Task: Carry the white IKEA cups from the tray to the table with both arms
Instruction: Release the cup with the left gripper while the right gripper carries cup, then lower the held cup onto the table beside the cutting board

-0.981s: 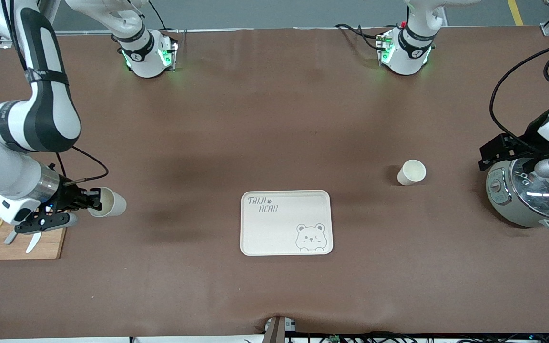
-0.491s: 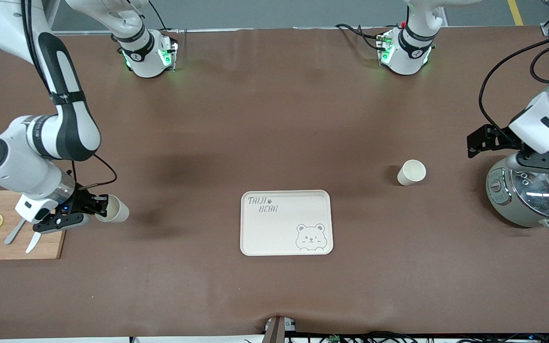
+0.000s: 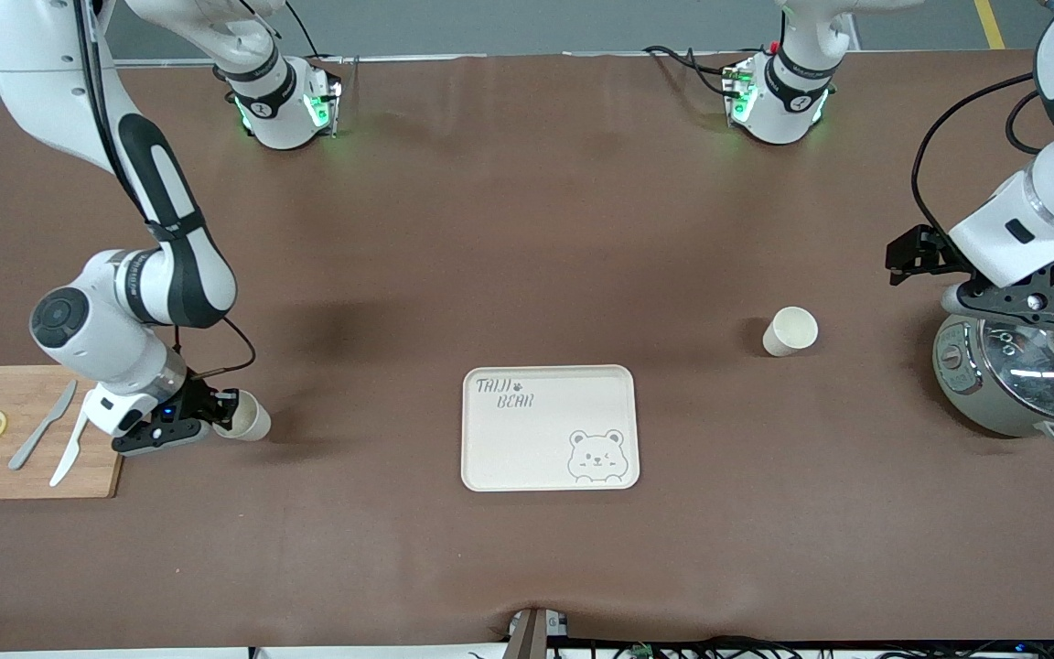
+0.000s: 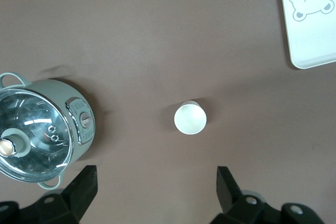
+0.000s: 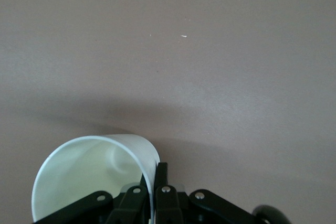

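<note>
One white cup is held tilted by my right gripper, low over the table between the cutting board and the bear-printed tray. In the right wrist view the gripper is shut on the cup's rim wall, one finger inside and one outside. The second white cup stands upright on the table, toward the left arm's end. My left gripper hangs high over the pot's edge. In the left wrist view the gripper is open wide and empty, with that cup below it.
A grey pot with a glass lid stands at the left arm's end, also in the left wrist view. A wooden cutting board with lemon slices and cutlery lies at the right arm's end. The tray shows in the left wrist view.
My right gripper has come down with its cup and moved toward the tray. My left gripper has stayed high above the pot and shifted a little toward the standing cup.
</note>
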Robot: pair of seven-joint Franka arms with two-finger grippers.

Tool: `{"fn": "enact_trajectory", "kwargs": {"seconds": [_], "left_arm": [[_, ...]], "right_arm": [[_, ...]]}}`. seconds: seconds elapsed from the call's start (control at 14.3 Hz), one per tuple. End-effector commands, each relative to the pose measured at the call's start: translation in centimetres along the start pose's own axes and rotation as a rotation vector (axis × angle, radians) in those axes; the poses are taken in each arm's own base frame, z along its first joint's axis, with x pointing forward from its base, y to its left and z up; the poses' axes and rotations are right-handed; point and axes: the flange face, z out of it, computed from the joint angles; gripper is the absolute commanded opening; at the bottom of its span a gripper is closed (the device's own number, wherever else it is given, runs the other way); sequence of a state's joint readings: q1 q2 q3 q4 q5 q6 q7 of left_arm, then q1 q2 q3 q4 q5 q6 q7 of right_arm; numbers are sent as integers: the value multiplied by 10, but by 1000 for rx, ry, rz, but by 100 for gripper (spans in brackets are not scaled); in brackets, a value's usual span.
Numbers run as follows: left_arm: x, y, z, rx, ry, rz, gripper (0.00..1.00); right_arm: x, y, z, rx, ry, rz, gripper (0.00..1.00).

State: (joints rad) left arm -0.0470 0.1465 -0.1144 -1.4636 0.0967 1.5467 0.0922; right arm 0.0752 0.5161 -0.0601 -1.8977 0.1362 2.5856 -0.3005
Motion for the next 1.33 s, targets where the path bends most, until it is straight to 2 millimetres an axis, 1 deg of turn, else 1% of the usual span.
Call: {"fn": "enact_trajectory", "kwargs": {"seconds": [0.0, 0.21, 0.35, 0.49, 0.56, 0.63, 0.7, 0.91, 0.98, 1.05, 1.12, 1.19, 1.26], "left_arm": [[-3, -5, -6, 17, -8, 9, 100], [-3, -11, -5, 15, -9, 5, 100], [-1, -12, -2, 14, -13, 8, 100], [1, -13, 3, 10, -18, 5, 100], [2, -12, 3, 8, -16, 5, 100], [2, -12, 2, 9, -11, 5, 100], [2, -12, 2, 7, -11, 5, 100], [2, -12, 3, 6, -12, 5, 100], [2, -12, 3, 6, -12, 5, 100], [4, -11, 5, 5, -14, 1, 100], [5, -11, 8, 6, -18, -3, 100], [4, -11, 6, 5, -17, -5, 100], [4, -11, 5, 3, -15, -5, 100]], "right_arm": [[-1, -1, 12, -6, 19, -8, 0], [-3, -3, 25, -8, 21, -10, 0], [-2, -7, 28, -8, 35, -14, 0], [-3, -6, 35, -9, 31, -12, 0], [-2, -5, 34, -9, 33, -9, 32], [-2, -4, 34, -10, 33, -6, 95], [-1, -2, 32, -10, 35, -7, 100], [9, 2, 22, -10, 43, -7, 100], [16, 4, 14, 1, 19, -7, 100], [26, 9, 0, 17, -18, -1, 100], [38, 22, -19, 36, -61, 10, 100], [48, 32, -38, 53, -98, 19, 100], [56, 39, -59, 64, -129, 21, 100]]}}
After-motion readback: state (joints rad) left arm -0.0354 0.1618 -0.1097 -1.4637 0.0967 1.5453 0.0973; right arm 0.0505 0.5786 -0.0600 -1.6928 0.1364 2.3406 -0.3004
